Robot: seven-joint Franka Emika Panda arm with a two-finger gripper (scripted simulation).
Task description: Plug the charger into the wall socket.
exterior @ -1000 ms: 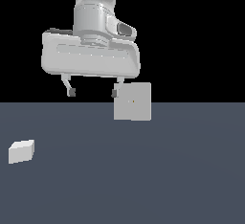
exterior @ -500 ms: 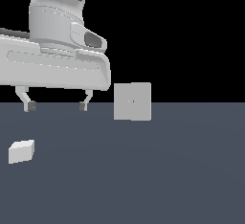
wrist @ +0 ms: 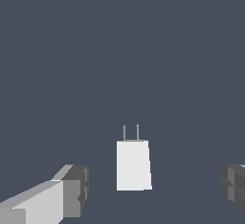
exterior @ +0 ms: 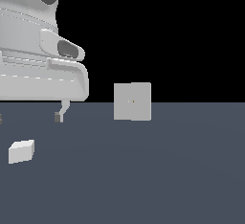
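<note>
Since the earlier frame my gripper (wrist: 153, 189) has travelled away from the wall socket (exterior: 132, 101) toward the charger (exterior: 21, 151), and now fills the exterior view's left. My fingers (wrist: 72, 192) stand spread wide and empty, straddling the charger (wrist: 133, 164) from above for a grasp. The charger lies flat on the floor, well apart from the socket, prongs (wrist: 130, 132) exposed. Open floor lies on every side of it.

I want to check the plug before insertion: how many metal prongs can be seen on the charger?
2. In the wrist view both stick out side by side from one end of the charger, which lies on the floor between the open pincer's fingers. The exterior view shows none.
</note>
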